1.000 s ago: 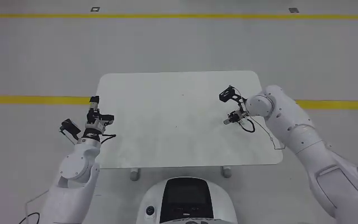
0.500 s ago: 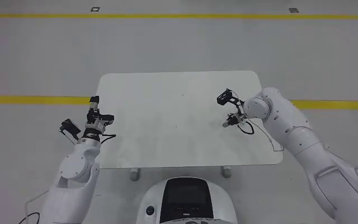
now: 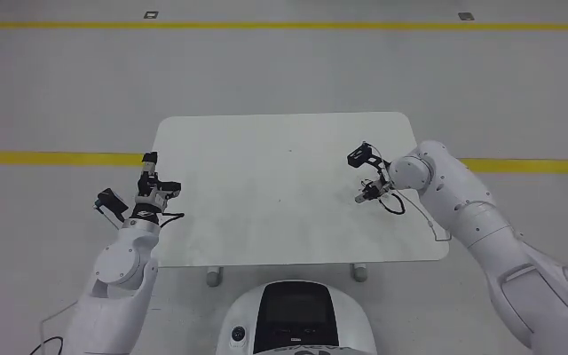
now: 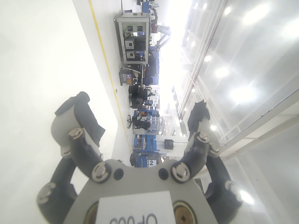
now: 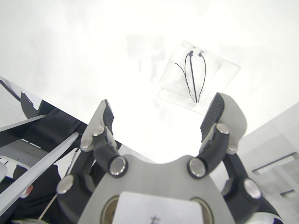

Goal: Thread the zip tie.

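Observation:
Several black zip ties (image 5: 192,78) lie together in a clear flat tray (image 5: 224,75) on the white table (image 3: 266,195). My right gripper (image 5: 162,101) hangs open above the table a short way from the tray, nothing between its ribbed pads (image 5: 210,111). From above, it (image 3: 364,191) sits over the table's right part. My left gripper (image 3: 148,164) stands at the table's left edge, pointing away from the tabletop. Its fingers (image 4: 81,108) are spread apart with nothing in them, so that gripper (image 4: 140,101) is open.
The table's edge (image 5: 130,148) runs close under the right gripper, with floor beyond it. Yellow floor lines (image 3: 53,158) pass beside and behind the table. Past the left gripper there are racks and machines (image 4: 135,40) in the room.
The right gripper has shifted slightly over the table's right part. The left arm has stayed still.

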Tool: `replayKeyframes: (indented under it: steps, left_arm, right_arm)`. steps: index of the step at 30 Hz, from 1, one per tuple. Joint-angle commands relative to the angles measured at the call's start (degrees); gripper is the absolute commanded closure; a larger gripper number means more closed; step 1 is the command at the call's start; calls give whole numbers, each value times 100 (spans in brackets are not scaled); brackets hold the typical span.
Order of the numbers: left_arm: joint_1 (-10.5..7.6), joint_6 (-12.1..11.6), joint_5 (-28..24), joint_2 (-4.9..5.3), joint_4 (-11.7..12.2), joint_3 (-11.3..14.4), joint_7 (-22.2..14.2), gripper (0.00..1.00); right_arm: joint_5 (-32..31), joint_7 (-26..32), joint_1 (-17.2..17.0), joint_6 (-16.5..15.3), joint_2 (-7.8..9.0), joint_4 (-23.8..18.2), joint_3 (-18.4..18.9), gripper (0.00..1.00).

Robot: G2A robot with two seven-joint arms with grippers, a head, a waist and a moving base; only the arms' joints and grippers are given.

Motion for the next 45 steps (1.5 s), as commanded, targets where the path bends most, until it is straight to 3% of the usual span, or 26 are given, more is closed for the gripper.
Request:
replayKeyframes:
  steps: [1, 23, 27, 38, 45]
  left_arm:
    - [0, 0, 0, 0, 0, 0, 0, 0]
    - [0, 0, 0, 0, 0, 0, 0, 0]
    - [0, 0, 0, 0, 0, 0, 0, 0]
    - [0, 0, 0, 0, 0, 0, 0, 0]
    - [0, 0, 0, 0, 0, 0, 0, 0]
  right_arm:
    - [-2, -2, -1, 2, 0, -1, 0, 0]
    - [-81, -164, -98, 3, 3, -35, -4, 0]
    - [-331, -393, -183, 114, 32, -41, 59, 0]
    - [-903, -258, -207, 245, 98, -318, 214, 0]
    - [-911, -253, -206, 242, 98, -321, 215, 0]
